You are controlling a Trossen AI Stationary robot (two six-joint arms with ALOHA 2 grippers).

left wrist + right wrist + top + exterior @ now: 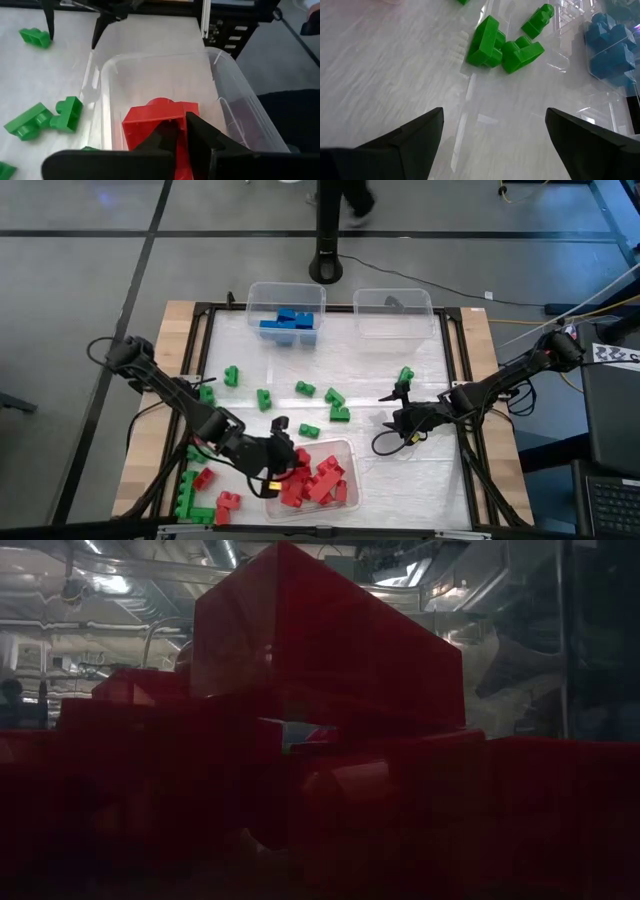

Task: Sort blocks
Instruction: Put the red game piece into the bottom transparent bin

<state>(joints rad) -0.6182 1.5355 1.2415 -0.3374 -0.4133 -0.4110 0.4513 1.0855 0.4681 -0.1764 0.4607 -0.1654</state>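
Observation:
My left gripper (281,442) is shut on a red block (160,117) over the left end of the clear near bin (345,452), which holds several red blocks (318,480). In the low view these red blocks (320,650) fill the lower part of the picture. Green blocks (335,402) lie scattered on the white mat. Blue blocks (288,322) lie in the far left bin (255,298). My right gripper (492,130) stands open over bare mat, right of centre (395,418), a little short of green blocks (487,42). My left gripper pinches the red block between its two fingers (200,137), on its near end (150,127). The fingers slant down, coming from the table's left. The block is lifted clear, over the inside of the near bin.
A second clear bin (393,315) stands at the far right of the mat. More green and red blocks (200,490) lie at the near left corner. A black stand (327,265) stands on the floor beyond the table. Mat with green blocks lies between the near and far bins.

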